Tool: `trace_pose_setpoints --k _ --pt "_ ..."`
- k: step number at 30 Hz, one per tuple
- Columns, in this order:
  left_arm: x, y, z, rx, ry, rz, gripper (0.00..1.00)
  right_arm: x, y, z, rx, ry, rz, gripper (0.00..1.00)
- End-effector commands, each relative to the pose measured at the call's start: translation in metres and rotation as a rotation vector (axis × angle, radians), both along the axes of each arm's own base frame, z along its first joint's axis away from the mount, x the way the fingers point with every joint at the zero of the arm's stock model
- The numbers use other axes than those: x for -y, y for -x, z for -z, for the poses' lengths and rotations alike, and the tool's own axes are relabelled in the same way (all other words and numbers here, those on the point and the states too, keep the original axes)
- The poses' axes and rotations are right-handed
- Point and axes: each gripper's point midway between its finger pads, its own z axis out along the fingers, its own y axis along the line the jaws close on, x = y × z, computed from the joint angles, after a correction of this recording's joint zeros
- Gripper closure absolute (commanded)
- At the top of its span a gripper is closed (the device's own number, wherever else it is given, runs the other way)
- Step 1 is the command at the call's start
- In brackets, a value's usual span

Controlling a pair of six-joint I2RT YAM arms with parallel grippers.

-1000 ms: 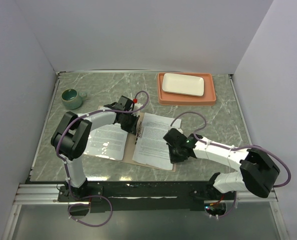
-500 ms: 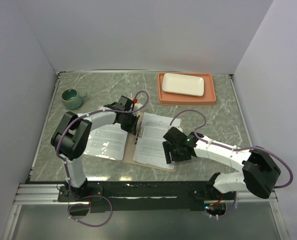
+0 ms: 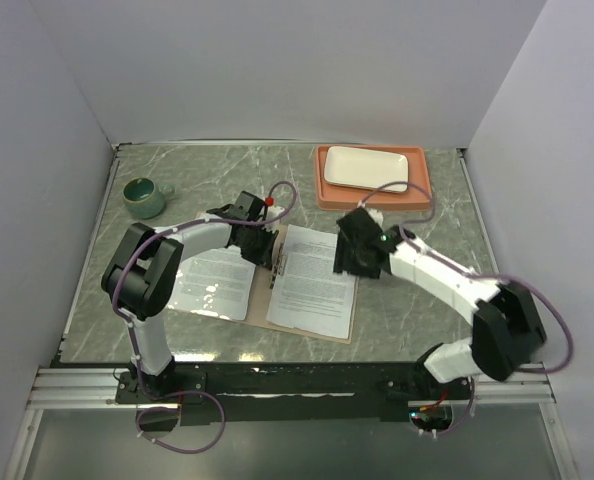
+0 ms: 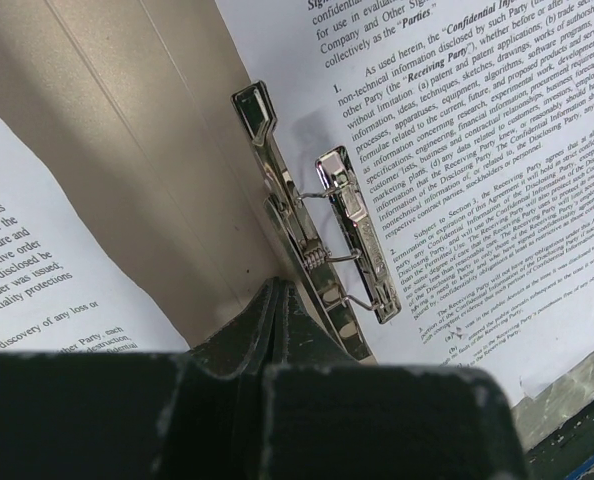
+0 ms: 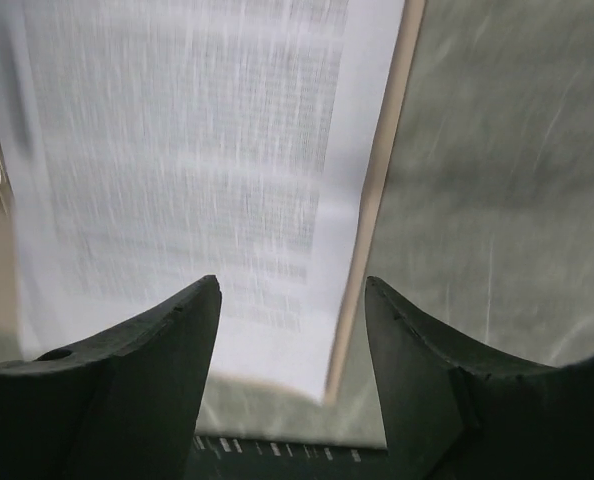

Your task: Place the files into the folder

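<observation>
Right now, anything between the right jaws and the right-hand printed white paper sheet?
Nothing visible. The right gripper hangs open over the outer edge of the white printed sheet, which lies on the open tan cardboard folder. The silver metal clip sits at the spine, out of the path.

The right gripper (image 5: 292, 295) hangs with jaws parted above a blurred printed sheet (image 5: 177, 150); the tan folder (image 5: 375, 220) edges the sheet's right side, marbled table (image 5: 507, 150) beyond.
</observation>
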Motion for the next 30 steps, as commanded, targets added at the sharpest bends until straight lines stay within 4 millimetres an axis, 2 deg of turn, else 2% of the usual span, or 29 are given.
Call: trace_pose_setpoints --k 1,2,3,4,6,9,16,23,26,30 --pt "-0.018 0.016 0.019 -0.068 -0.075 0.000 0.99 0.006 -0.084 -0.008 0.114 -0.003 0.162 0.32" --pt "-0.018 0.016 0.020 -0.071 -0.075 0.001 0.99 0.010 -0.095 -0.004 0.107 0.000 0.184 0.32" --pt "-0.018 0.017 0.019 -0.072 -0.072 0.004 0.99 0.010 -0.101 0.010 0.073 0.016 0.191 0.31" --pt "-0.018 0.017 0.020 -0.072 -0.071 0.004 0.99 0.009 -0.110 0.008 0.077 0.009 0.194 0.29" --pt "-0.018 0.017 0.019 -0.072 -0.071 0.006 0.99 0.009 -0.120 0.020 0.060 0.012 0.202 0.28" --pt "-0.020 0.020 0.020 -0.080 -0.070 0.008 0.99 0.010 -0.130 0.028 0.050 0.020 0.209 0.27" --pt "-0.025 0.022 0.018 -0.067 -0.070 0.010 0.99 0.008 -0.136 0.037 0.043 0.020 0.200 0.26" --pt "-0.025 0.023 0.018 -0.070 -0.059 0.008 0.99 0.003 -0.134 0.043 0.025 -0.004 0.202 0.26" --pt "-0.024 0.023 0.017 -0.071 -0.055 0.008 0.99 -0.009 -0.132 0.041 0.023 -0.045 0.178 0.27" --pt "-0.023 0.024 0.015 -0.076 -0.046 0.010 0.99 -0.037 -0.136 0.027 0.051 -0.134 0.145 0.27"
